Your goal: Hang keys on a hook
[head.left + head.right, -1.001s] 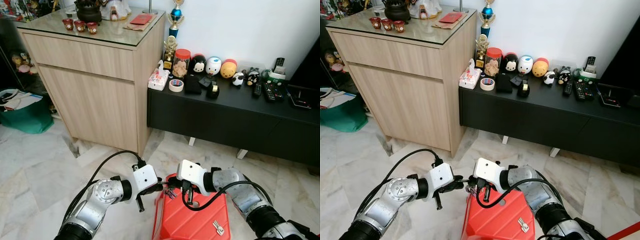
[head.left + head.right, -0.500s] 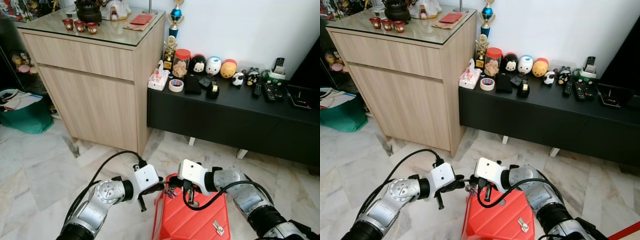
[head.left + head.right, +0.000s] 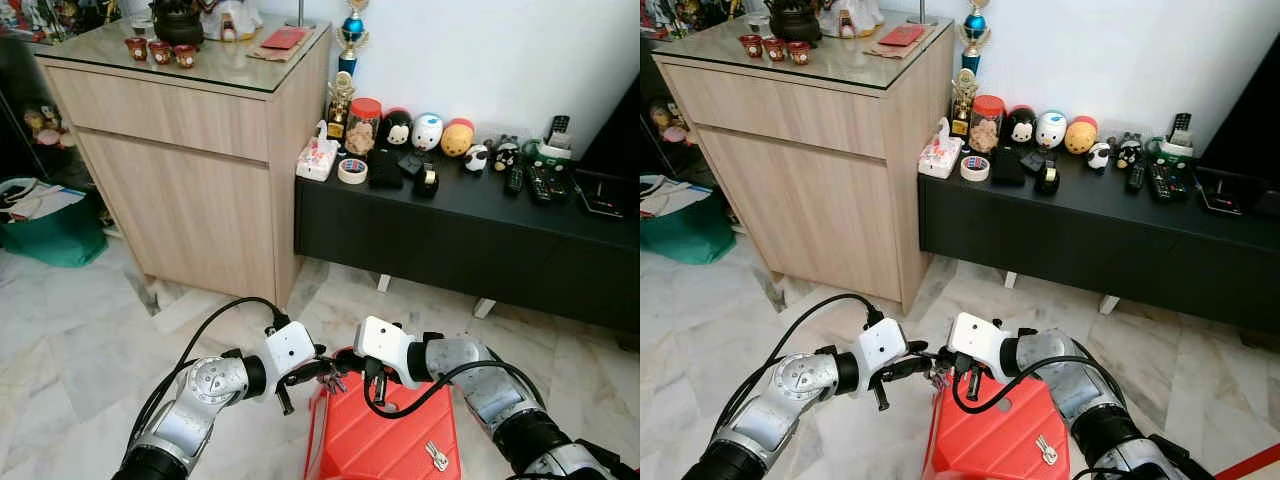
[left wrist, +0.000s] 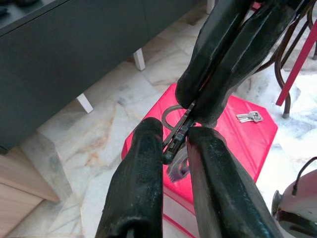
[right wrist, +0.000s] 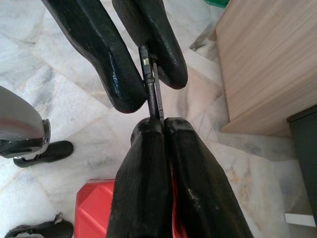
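Observation:
Both grippers meet just above the far left edge of a red plastic stool. My right gripper is shut on a small bunch of dark keys on a ring. My left gripper comes in from the left, and its fingers pinch the same thin dark key piece from the other side. In the right wrist view the key piece runs straight from my right fingers up between the left ones. A second, silver set of keys lies loose on the stool top.
A tall wooden cabinet stands at the back left. A low black console with toys, a jar, tape and remotes runs along the wall. A green bag sits on the marble floor at far left. A red bar slants beside the stool.
My left gripper has hardly moved and is still at the keys held by the right gripper. The right arm has hardly moved.

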{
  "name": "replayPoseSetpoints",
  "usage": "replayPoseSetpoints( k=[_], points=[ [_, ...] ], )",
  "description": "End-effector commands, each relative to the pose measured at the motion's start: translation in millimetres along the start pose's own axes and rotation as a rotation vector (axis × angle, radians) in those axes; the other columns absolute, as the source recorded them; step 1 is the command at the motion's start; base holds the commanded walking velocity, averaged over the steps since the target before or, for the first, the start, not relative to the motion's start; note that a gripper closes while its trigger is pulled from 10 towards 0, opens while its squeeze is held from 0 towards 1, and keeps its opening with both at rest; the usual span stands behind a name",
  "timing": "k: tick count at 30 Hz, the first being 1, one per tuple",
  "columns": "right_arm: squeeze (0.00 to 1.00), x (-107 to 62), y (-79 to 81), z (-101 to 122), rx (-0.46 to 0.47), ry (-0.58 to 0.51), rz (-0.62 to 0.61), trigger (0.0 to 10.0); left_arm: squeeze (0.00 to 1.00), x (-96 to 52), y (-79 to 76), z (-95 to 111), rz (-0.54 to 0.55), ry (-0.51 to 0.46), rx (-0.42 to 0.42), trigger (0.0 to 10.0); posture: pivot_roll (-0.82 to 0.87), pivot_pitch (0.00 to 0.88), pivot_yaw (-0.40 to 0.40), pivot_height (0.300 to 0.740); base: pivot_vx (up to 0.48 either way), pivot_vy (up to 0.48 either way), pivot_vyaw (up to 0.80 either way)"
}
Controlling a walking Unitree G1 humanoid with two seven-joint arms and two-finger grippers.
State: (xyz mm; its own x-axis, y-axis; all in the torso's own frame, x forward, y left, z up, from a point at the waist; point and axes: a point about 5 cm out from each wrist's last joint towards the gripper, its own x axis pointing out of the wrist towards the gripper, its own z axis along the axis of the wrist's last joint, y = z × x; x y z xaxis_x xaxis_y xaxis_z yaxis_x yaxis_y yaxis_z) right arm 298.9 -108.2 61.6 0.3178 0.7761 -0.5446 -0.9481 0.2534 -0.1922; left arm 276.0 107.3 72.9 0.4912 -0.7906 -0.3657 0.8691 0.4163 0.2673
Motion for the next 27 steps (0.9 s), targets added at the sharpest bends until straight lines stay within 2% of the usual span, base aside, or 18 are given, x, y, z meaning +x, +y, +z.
replayPoseSetpoints(
  k=[1, 4, 5, 6, 7, 8, 9, 27],
  points=[
    [0.00, 3.8, 1.7, 2.8, -0.013, 0.003, 0.021, 10.0, 0.00, 6.7, -1.5, 18.9, -0.022, -0.081, 0.030, 10.0, 0.11, 0.000, -0.092, 0.740, 0.000, 0.000, 0.00],
    [0.00, 3.9, 1.6, 2.9, -0.015, 0.003, 0.020, 10.0, 0.00, 6.5, -2.0, 18.0, -0.026, -0.077, 0.029, 10.0, 0.11, 0.000, -0.092, 0.740, 0.000, 0.000, 0.00],
    [0.00, 3.9, 1.5, 2.9, -0.015, 0.003, 0.020, 10.0, 0.00, 6.5, -2.2, 17.8, -0.027, -0.077, 0.028, 9.5, 0.11, 0.000, -0.092, 0.740, 0.000, 0.000, 0.00],
    [0.00, 3.9, 1.5, 2.9, -0.016, 0.003, 0.020, 10.0, 0.00, 6.5, -2.2, 17.7, -0.028, -0.077, 0.028, 9.5, 0.11, 0.000, -0.092, 0.740, 0.000, 0.000, 0.00],
    [0.00, 3.9, 1.5, 2.9, -0.015, 0.003, 0.019, 10.0, 0.00, 6.5, -2.4, 17.6, -0.028, -0.081, 0.021, 0.5, 0.11, 0.000, -0.092, 0.740, 0.000, 0.000, 0.00],
    [0.00, 3.9, 1.5, 2.9, -0.015, 0.003, 0.019, 10.0, 0.00, 6.5, -2.4, 17.6, -0.028, -0.081, 0.021, 0.5, 0.11, 0.000, -0.092, 0.740, 0.000, 0.000, 0.00],
    [0.00, 3.8, 1.4, 2.8, -0.015, 0.003, 0.019, 10.0, 0.00, 6.6, -2.4, 17.7, -0.027, -0.082, 0.021, 0.0, 0.11, 0.000, -0.092, 0.740, 0.000, 0.000, 0.00],
    [0.00, 4.6, 0.8, -0.5, -0.017, 0.022, 0.015, 10.0, 0.00, 7.6, -3.5, 23.9, -0.036, -0.105, 0.026, 0.0, 0.11, 0.000, -0.089, 0.740, 0.000, 0.000, 0.00]
  ],
)
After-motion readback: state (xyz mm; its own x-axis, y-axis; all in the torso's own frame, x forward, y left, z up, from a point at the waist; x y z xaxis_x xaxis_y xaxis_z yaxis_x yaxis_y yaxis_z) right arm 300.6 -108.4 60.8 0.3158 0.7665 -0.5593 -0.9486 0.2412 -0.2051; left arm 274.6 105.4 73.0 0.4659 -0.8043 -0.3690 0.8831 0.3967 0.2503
